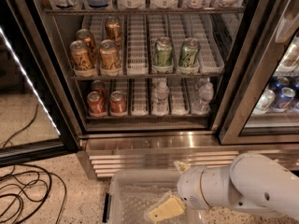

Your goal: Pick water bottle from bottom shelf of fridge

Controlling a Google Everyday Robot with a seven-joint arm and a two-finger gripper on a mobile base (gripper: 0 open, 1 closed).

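The fridge (154,146) stands open, its black-framed door swung out to the left. On the bottom shelf (149,117) two small clear water bottles with white caps stand upright, one in the middle (160,97) and one at the right (204,95). Red cans (106,102) stand at the shelf's left. My gripper (167,207) is low in the view, over the clear plastic bin (122,190), well below and in front of the shelf. It holds nothing that I can see. The white arm (243,185) reaches in from the lower right.
The shelf above holds gold cans (96,55) and green cans (175,55). The louvred steel grille (140,160) runs under the door opening. Black cables (23,195) lie on the floor at the left. A closed glass door (275,92) with more drinks is at the right.
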